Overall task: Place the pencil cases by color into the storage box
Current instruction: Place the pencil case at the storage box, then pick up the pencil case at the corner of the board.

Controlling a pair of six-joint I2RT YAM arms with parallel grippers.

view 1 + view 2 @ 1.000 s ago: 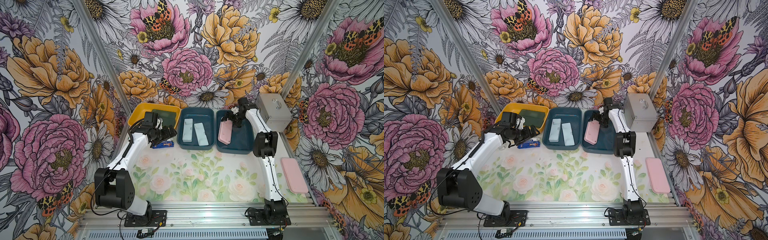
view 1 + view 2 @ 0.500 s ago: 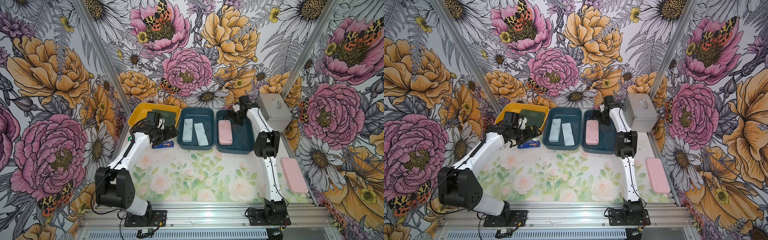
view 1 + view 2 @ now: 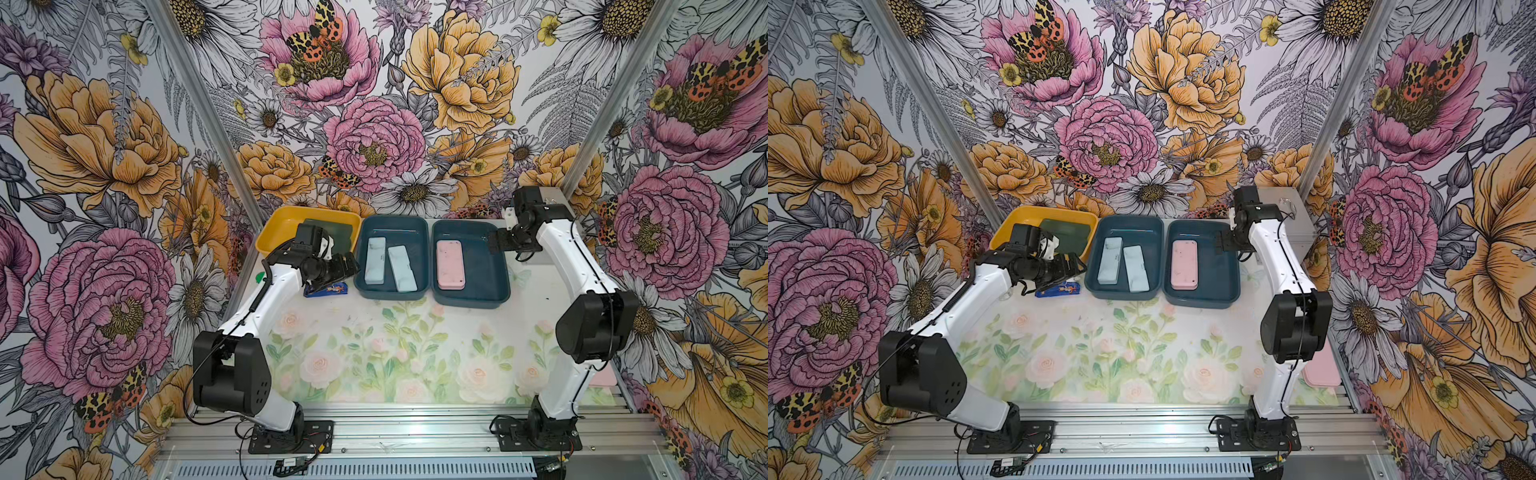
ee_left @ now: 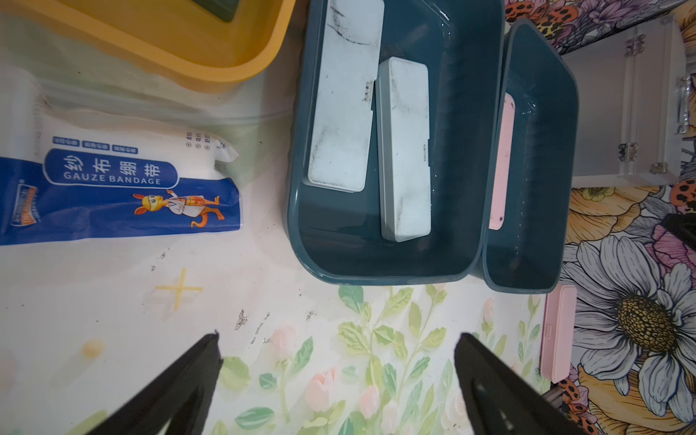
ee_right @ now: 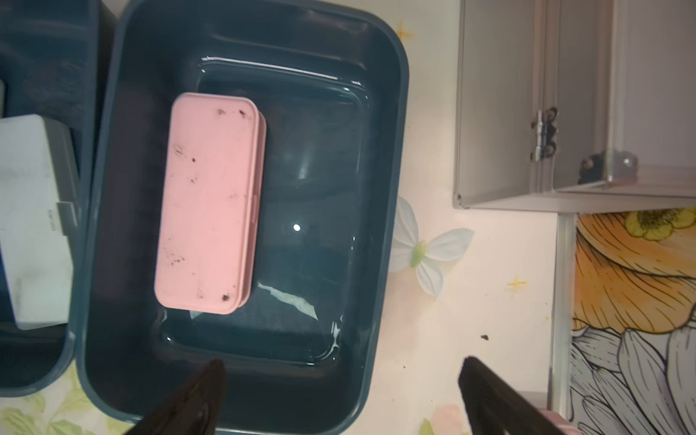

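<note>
Three storage boxes stand in a row at the back. The yellow one [image 3: 282,220] holds a dark green pencil case [image 3: 336,230], partly hidden by my left arm. In the middle teal box [image 3: 392,293] lie two pale blue cases [image 3: 375,266] [image 3: 402,268]. A pink case [image 3: 449,264] [image 5: 209,203] lies flat in the right teal box [image 3: 490,286]. Another pink case [image 3: 1320,368] [image 4: 557,335] lies at the table's right edge, half behind my right arm. My left gripper [image 3: 347,266] [image 4: 338,337] hangs open and empty by the middle box. My right gripper [image 3: 496,241] [image 5: 342,361] stands open and empty over the right box's rim.
A blue and white gauze bandage packet [image 3: 326,289] [image 4: 113,188] lies on the table under my left wrist, in front of the yellow box. A silver metal case [image 3: 557,203] [image 5: 527,101] stands at the back right, close behind my right arm.
The pink case went from tilted at my right gripper to lying flat in the right box. My right gripper has drawn back to the right. The left arm has barely shifted.
</note>
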